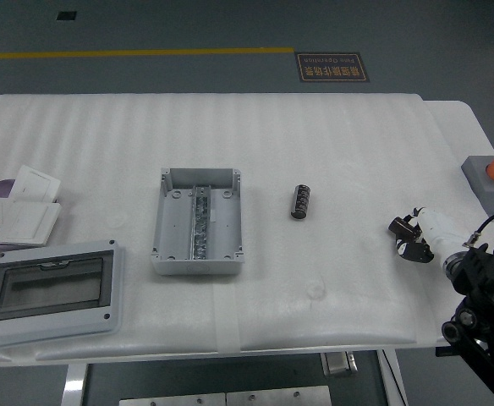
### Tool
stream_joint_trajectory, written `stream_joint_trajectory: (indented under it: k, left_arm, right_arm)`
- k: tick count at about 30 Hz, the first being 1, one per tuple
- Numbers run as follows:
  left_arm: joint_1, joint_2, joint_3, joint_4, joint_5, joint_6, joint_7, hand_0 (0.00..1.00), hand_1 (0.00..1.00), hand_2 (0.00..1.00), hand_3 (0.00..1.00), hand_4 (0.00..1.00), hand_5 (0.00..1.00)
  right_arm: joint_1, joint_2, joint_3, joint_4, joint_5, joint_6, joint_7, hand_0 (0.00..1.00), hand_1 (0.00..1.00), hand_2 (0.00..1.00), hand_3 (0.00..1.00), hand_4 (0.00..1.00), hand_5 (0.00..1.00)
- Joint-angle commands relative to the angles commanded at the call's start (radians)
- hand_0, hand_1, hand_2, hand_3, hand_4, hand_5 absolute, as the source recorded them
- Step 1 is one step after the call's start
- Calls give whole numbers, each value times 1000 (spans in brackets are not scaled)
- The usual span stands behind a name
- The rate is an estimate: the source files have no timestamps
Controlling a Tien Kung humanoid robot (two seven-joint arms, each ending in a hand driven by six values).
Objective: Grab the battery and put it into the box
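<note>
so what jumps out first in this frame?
The open grey box at table centre, with the small dark battery lying just to its right, apart from it. The right hand sits at the right edge, holding a dark cylinder, well short of the battery. A box lid with a clear window lies near left.

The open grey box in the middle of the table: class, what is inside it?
Inside the open grey box a dark metal rail runs down its middle. The battery lies outside, to its right. What is under the rail is covered.
</note>
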Motion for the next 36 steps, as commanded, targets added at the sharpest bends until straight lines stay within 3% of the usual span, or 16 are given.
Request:
stream_joint_trajectory:
  k: [14, 22, 29, 36]
  left_arm:
    - [-2, 0, -9, 1, 7, 2, -10, 636, 684, 610, 590, 669, 629]
    - [0, -3, -19, 1, 17, 0, -9, 636, 685, 611, 589, 673, 631]
    - [4, -4, -42, 0, 41, -2, 1, 635, 685, 613, 590, 678, 632]
    - [5, -4, -54, 0, 55, -4, 5, 635, 685, 613, 589, 680, 634]
  right_arm:
    - [6, -1, -18, -1, 82, -101, 64, 316, 500, 478, 687, 314, 132]
    - [28, -13, -47, 15, 119, -146, 91, 314, 487, 452, 676, 386, 184]
    - [120, -14, -150, 69, 218, -197, 129, 311, 477, 435, 674, 436, 235]
    - [255, 33, -284, 91, 340, -266, 191, 314, 470, 431, 671, 458, 260]
